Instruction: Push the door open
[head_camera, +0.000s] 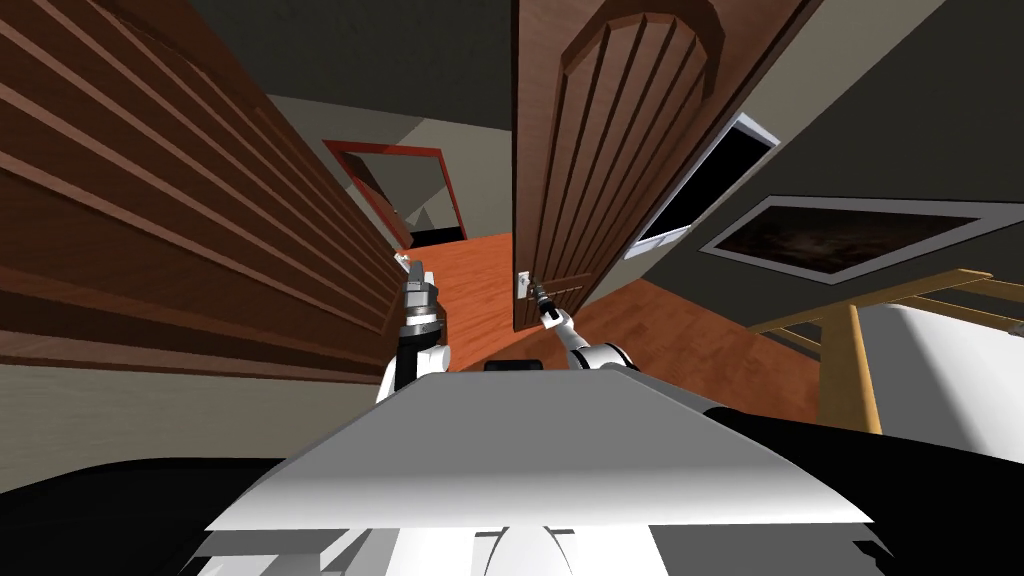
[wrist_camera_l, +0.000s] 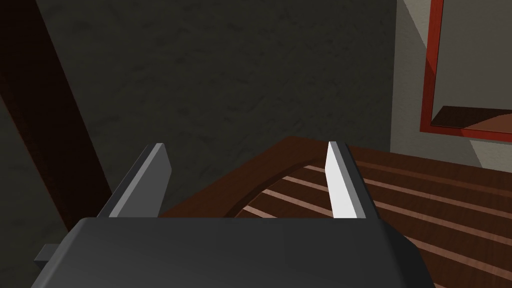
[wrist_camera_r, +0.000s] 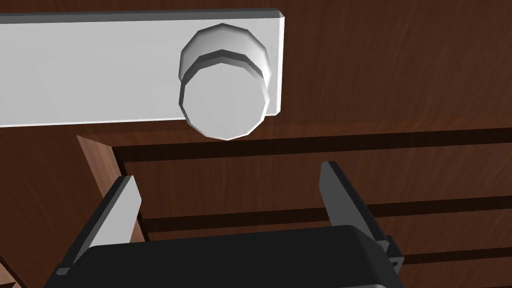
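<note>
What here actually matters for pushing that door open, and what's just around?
For the job:
brown door
its white knob
right tool, open, close to the knob

Just around:
left tool, open
red frame
wall picture
wooden railing

dim, flat render — wide-lens splay at corners.

left claw spread, empty, held forward | right claw spread, empty, reaching forward
</note>
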